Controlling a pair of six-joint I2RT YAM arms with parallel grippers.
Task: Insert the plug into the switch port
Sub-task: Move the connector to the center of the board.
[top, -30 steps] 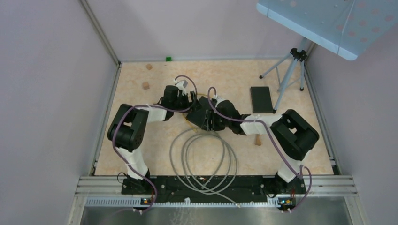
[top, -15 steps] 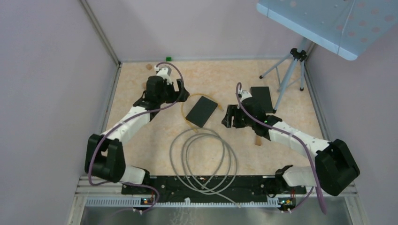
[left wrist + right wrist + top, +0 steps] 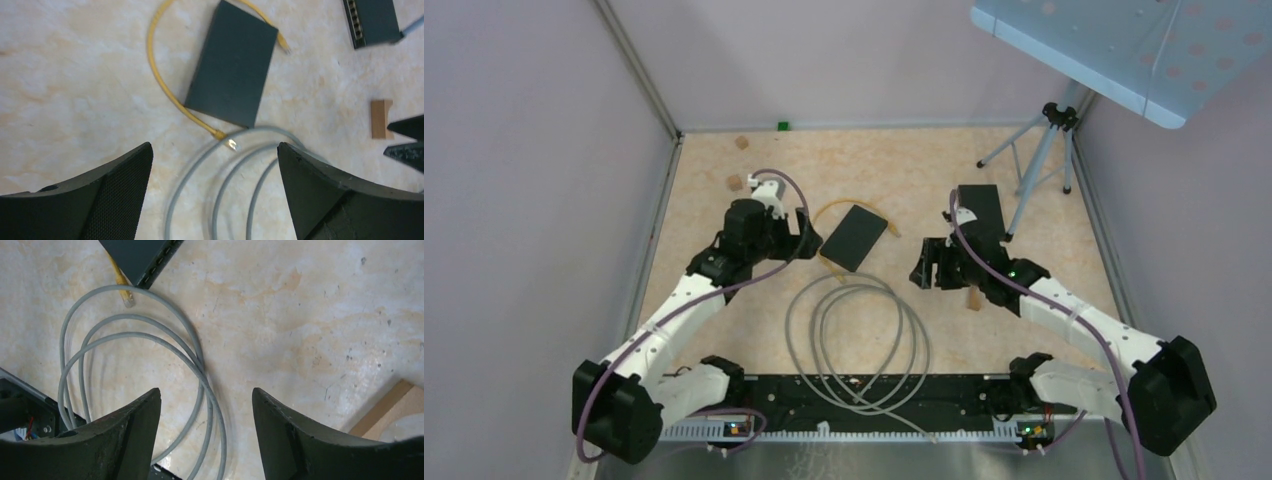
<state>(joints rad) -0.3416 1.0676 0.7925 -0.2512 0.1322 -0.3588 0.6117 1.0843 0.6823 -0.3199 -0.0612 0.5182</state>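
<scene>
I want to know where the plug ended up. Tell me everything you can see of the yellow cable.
The yellow cable is a thin, rubbery-looking cord lying flat on the table, bent in an arc round the dark, flat switch. One end carries a clear plug, which lies across the outer loop of the grey cable just off the switch's corner, in no port. The other end rests beside the switch's opposite edge. Nothing holds it.

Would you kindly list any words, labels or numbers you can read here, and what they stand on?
None legible in any view. The network switch is plain dark on top, the second switch shows only its ports, and the yellow cable and grey cable carry no readable print.
</scene>
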